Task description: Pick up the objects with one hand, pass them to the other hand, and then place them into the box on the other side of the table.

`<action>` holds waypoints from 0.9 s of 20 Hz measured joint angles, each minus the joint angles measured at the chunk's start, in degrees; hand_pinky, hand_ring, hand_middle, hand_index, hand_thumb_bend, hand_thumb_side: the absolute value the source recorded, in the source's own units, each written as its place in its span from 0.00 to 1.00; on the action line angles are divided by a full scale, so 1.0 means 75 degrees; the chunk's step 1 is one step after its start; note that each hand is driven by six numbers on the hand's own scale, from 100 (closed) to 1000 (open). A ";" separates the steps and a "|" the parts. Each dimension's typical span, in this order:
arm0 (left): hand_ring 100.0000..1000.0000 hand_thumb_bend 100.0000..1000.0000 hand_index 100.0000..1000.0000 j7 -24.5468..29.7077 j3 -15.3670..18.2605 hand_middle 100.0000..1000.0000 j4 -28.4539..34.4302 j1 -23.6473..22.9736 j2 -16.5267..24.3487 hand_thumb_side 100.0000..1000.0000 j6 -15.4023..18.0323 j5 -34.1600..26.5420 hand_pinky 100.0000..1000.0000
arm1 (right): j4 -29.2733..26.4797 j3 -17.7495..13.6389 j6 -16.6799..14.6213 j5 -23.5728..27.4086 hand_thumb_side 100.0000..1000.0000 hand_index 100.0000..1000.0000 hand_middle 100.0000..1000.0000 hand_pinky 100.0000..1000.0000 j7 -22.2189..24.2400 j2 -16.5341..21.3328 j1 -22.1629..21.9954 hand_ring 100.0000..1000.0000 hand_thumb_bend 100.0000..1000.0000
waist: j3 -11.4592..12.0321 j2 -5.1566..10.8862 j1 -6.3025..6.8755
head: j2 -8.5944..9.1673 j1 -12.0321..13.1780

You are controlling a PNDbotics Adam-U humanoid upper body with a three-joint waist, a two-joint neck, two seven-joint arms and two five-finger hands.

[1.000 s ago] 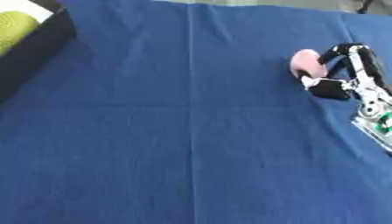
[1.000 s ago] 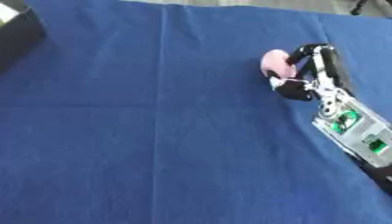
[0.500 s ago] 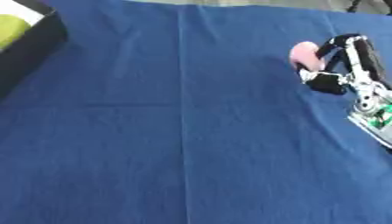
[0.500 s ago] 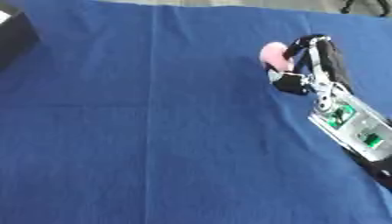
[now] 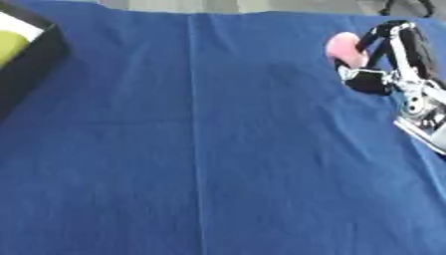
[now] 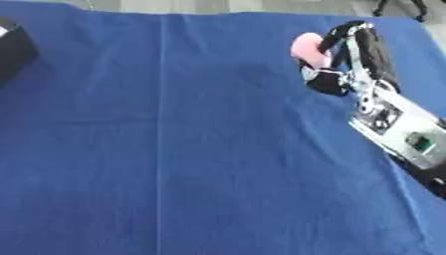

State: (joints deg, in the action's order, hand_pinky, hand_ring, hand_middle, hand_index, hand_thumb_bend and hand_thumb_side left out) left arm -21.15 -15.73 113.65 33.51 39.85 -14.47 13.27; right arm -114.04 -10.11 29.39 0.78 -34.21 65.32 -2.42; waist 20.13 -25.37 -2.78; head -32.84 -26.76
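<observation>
My right hand (image 6: 348,60) is at the far right of the desk (image 5: 218,149), which is covered in blue cloth, and my fingers and thumb are curled around a small pink object (image 6: 306,47), grasping it. The pink object sticks out on the left side of my hand, near the desk's far edge. A black box (image 5: 31,55) sits at the far left corner, well apart from it, with something yellow-green (image 5: 9,45) inside.

The black box (image 5: 26,55) is cut off at the left edge, and the blurred pink object (image 6: 307,47) seems partly hidden behind the right hand (image 6: 344,62).
</observation>
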 measured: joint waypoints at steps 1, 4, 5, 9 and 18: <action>0.48 0.00 0.60 0.0031 -0.0001 0.45 0.0000 0.0037 0.0018 0.41 -0.0002 -0.0011 0.69 | 0.0000 0.0073 -0.0053 0.0000 0.00 0.39 0.48 1.00 -0.0054 0.0054 0.0028 0.34 0.26 | -0.0037 0.0052 0.0040 | -0.0043 0.0012; 0.48 0.00 0.60 0.0124 -0.0006 0.46 0.0000 0.0158 0.0075 0.42 0.0034 -0.0050 0.69 | 0.0000 0.0299 -0.0194 0.0000 0.00 0.39 0.48 1.00 -0.0217 0.0227 0.0110 0.34 0.26 | -0.0092 0.0262 0.0137 | -0.0152 0.0048; 0.48 0.00 0.60 0.0153 -0.0008 0.46 0.0000 0.0196 0.0095 0.42 0.0061 -0.0069 0.69 | 0.0000 0.0370 -0.0236 0.0000 0.00 0.39 0.48 1.00 -0.0259 0.0277 0.0132 0.34 0.26 | -0.0106 0.0313 0.0163 | -0.0186 0.0060; 0.48 0.00 0.60 0.0279 -0.0052 0.46 0.0000 0.0328 0.0127 0.46 0.0217 -0.0157 0.68 | 0.0000 0.0671 -0.0402 -0.0004 0.00 0.39 0.48 1.00 -0.0426 0.0417 0.0241 0.34 0.25 | -0.0147 0.0474 0.0281 | -0.0328 0.0097; 0.49 0.00 0.61 0.0630 -0.0241 0.47 0.0001 0.1200 0.0128 0.51 0.1060 -0.0548 0.68 | 0.0000 0.1416 -0.0636 -0.0466 0.00 0.39 0.47 1.00 -0.0660 0.0409 0.0597 0.34 0.25 | -0.0064 0.0885 0.0504 | -0.0592 0.0126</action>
State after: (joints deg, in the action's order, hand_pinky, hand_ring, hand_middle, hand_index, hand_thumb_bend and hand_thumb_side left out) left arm -16.42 -17.54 113.66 42.52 40.81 -6.52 9.16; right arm -114.04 0.50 24.62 -2.71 -39.17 68.38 2.06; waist 19.65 -18.74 0.99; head -37.28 -25.81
